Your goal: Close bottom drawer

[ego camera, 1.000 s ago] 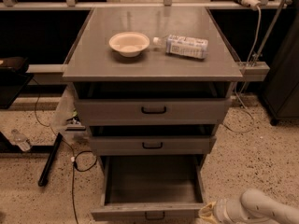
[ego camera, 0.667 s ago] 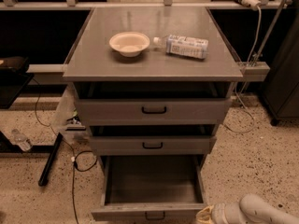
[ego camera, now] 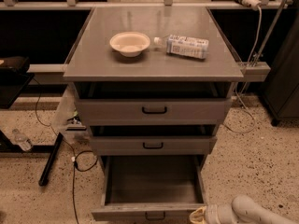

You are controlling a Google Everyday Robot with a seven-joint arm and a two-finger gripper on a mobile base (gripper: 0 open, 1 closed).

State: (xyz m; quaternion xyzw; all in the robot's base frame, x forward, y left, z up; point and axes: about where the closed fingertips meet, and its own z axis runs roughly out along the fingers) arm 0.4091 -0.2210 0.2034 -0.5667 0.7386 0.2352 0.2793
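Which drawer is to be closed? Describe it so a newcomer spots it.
The grey cabinet in mid-frame has three drawers stacked under its top. The bottom drawer, with the gripper beside its front's right end, is the lowest. Only it is pulled far out, its empty box showing; the two above are nearly shut.

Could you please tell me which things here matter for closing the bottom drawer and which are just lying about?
Job: bottom drawer, pulled open; gripper, low beside its front's right end.
Lying about: bowl and bottle on the cabinet top; middle drawer; top drawer.
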